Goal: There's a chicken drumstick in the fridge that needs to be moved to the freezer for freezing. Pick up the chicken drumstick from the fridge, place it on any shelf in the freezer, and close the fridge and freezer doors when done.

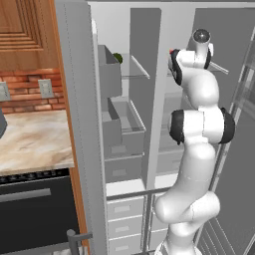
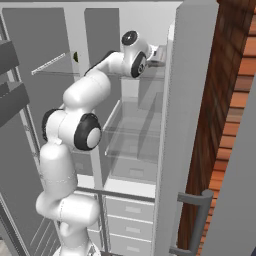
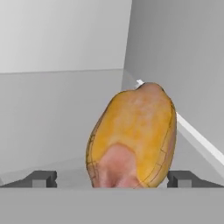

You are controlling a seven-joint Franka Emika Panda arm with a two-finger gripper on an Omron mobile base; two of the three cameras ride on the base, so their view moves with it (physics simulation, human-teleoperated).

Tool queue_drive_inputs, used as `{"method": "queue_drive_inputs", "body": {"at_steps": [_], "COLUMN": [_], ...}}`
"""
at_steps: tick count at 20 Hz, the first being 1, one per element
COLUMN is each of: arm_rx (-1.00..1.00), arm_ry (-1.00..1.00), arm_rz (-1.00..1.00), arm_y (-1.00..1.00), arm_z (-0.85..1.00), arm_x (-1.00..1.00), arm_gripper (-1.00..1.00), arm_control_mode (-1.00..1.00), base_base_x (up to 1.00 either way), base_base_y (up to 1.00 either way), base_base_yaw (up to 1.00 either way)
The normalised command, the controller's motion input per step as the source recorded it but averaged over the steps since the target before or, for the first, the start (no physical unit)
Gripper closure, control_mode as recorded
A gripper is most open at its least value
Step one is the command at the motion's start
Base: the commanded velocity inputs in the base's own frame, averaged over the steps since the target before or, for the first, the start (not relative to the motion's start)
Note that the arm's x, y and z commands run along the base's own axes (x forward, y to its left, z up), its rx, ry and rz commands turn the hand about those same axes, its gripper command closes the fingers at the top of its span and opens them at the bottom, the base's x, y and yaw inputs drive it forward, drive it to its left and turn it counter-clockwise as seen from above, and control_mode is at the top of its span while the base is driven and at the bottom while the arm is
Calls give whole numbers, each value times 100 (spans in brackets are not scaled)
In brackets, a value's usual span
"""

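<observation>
I have the tall grey refrigerator (image 1: 79, 124) standing with both doors swung wide, and my white arm (image 2: 85, 95) reaches high into its fridge half. On the pale shelf (image 3: 48, 113) there, close to the side wall, lies the golden orange-tan chicken drumstick (image 3: 133, 135), sitting right between the two dark fingertips of my hand (image 3: 113, 178), which is spread fully open around it, gripping nothing yet. I'd judge the best move is to ease slightly forward, keep the drumstick centred, then close gently across its thick middle.
</observation>
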Motion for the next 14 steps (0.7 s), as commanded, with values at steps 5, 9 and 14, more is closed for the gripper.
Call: {"method": "queue_drive_inputs", "body": {"at_steps": [5,9,14], "arm_rx": [0,0,0], "arm_ry": [0,0,0], "arm_rz": [0,0,0], "arm_y": [-14,-7,-11], "arm_z": [-24,-32,-29], "arm_x": [32,19,3], "arm_gripper": [100,100,100], "arm_control_mode": [-100,-100,-100], "base_base_x": [0,0,0], "base_base_y": [0,0,0], "base_base_yaw": [0,0,0]}}
